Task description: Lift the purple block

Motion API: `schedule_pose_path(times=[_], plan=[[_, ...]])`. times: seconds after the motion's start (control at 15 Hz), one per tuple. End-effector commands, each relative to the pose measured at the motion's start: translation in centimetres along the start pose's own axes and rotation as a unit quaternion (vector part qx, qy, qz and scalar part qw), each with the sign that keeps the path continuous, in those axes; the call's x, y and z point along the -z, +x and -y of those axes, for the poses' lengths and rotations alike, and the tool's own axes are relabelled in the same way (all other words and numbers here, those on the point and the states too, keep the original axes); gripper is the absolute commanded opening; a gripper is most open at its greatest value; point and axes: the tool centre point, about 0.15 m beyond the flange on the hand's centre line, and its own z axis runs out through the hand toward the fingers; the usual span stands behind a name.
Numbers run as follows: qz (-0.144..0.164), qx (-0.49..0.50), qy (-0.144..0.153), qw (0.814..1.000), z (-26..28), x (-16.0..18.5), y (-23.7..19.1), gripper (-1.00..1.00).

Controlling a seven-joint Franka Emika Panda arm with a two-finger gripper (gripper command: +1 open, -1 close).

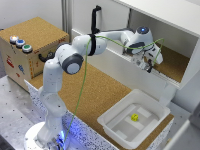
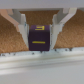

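The purple block [image 2: 39,36] is a dark purple cube with a yellow stripe on its face. In the wrist view it sits right between the two fingers [image 2: 21,29], which press against its sides. My gripper [image 2: 39,40] is shut on it over the cork floor. In the exterior view the gripper [image 1: 148,66] reaches into the white shelf compartment [image 1: 172,65] at the exterior view's right, low over its cork floor. The block is only a dark speck [image 1: 149,69] between the fingertips there.
The compartment's white front ledge [image 2: 42,62] runs close to the block. A white tray [image 1: 112,125] holding a small yellow object [image 1: 134,117] stands on the cork table below. A cork box with coloured buttons [image 1: 30,45] stands at the exterior view's left.
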Motion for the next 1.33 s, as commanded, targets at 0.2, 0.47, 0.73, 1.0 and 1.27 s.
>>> schedule_pose_path(times=[0.2, 0.47, 0.73, 1.0, 1.27], plan=[[-0.022, 0.039, 0.015, 0.999, -4.5, 2.0, -9.1, -1.0], [-0.012, 0.063, 0.021, 0.998, -7.1, 2.3, -13.2, -1.0], [-0.01, 0.063, 0.004, 0.998, -9.5, 3.8, -17.2, -1.0], [0.019, 0.088, -0.005, 0.996, -11.2, 5.3, -21.1, -1.0], [0.041, 0.118, -0.01, 0.992, -14.0, 4.4, -23.3, -1.0]])
